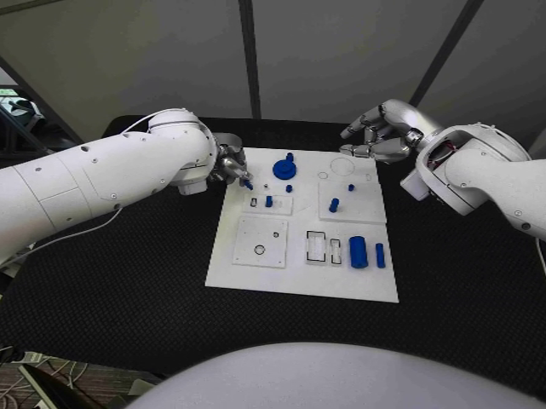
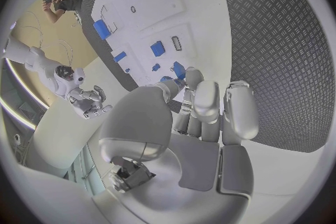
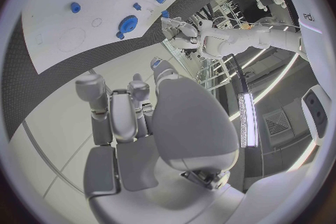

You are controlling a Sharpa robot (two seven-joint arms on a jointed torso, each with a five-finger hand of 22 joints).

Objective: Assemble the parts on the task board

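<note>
The left hand (image 1: 230,168) pinches a small blue part (image 1: 246,181) at the white board's (image 1: 300,281) upper-left edge, likely for insertion; the right hand (image 1: 377,135), upper right, hovers with fingers loosely curled, empty.

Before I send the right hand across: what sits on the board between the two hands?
In the head view, a blue gear-like part stands on the task board between the left hand and right hand.
</note>
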